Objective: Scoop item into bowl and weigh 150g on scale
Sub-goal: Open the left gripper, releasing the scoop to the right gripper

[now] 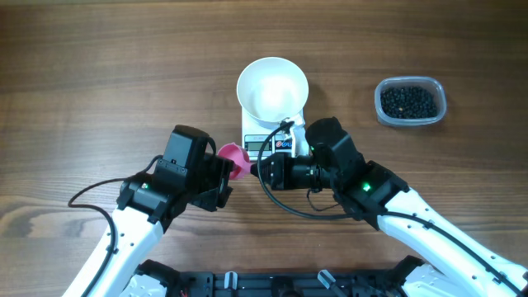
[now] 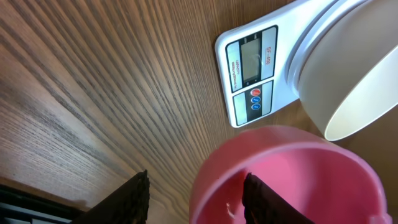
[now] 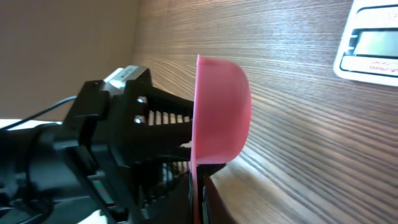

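Note:
A pink scoop (image 1: 233, 157) hangs between my two grippers, just left of the scale (image 1: 266, 140). My right gripper (image 3: 198, 183) is shut on the scoop's flat handle, and the scoop's cup (image 3: 222, 112) stands on edge above the wood. My left gripper (image 2: 196, 177) is open. One of its fingers (image 2: 261, 200) sits inside the scoop's cup (image 2: 298, 162) and the other (image 2: 134, 199) is well outside it. The empty white bowl (image 1: 272, 87) stands on the scale. The item, small black beans (image 1: 407, 99), fills a clear tub at the far right.
The clear tub (image 1: 440, 107) stands apart from the scale on the wooden table (image 1: 99, 74). The scale's display and three round buttons (image 2: 252, 74) face the arms. Black cables (image 1: 91, 198) trail beside both arms near the front edge.

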### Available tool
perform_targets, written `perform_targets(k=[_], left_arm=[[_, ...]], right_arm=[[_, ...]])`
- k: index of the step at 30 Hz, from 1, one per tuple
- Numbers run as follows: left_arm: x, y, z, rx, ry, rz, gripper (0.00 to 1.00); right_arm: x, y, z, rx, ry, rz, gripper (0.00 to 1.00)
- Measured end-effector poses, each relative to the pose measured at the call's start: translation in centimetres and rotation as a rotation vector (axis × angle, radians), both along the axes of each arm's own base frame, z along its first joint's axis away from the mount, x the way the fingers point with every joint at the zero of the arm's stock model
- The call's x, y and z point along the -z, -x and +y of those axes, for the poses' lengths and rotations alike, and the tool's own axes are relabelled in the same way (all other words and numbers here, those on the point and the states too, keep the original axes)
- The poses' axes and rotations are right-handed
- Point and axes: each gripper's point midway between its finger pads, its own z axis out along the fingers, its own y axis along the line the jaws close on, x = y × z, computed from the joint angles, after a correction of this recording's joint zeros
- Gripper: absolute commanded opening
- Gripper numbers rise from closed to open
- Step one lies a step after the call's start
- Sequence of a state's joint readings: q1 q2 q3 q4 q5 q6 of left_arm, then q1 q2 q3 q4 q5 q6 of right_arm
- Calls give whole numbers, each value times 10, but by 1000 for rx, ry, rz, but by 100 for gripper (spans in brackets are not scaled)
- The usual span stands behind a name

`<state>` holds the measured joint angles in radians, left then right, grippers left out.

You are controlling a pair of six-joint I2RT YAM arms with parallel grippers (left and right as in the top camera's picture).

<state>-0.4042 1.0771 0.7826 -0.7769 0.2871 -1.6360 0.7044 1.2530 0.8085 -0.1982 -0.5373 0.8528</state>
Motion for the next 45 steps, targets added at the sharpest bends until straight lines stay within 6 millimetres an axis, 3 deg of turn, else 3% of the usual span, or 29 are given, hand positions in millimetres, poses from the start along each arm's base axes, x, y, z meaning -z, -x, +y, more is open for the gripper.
perform_targets(k=[7, 13, 18, 26, 33, 37, 45], left_arm=[[0, 0, 0, 0, 0, 0, 51], [-6, -8, -3, 3, 17, -44, 54], [-19, -9, -4, 41, 23, -119, 56], [-34, -5, -1, 88, 16, -198, 59], [-31, -2, 2, 87, 2, -186, 63], [-29, 1, 3, 89, -7, -175, 65], [-27, 2, 6, 95, -25, -173, 99]], right_arm=[[7, -10, -7, 19, 62, -81, 5], [26, -9, -22, 32, 171, -84, 5], [37, 3, -50, 62, 303, -64, 5], [-1, 33, -102, 126, 373, -148, 4], [-21, 68, -139, 138, 376, -212, 5], [-33, 72, -157, 199, 371, -278, 4], [-29, 68, -183, 287, 466, -307, 4]])
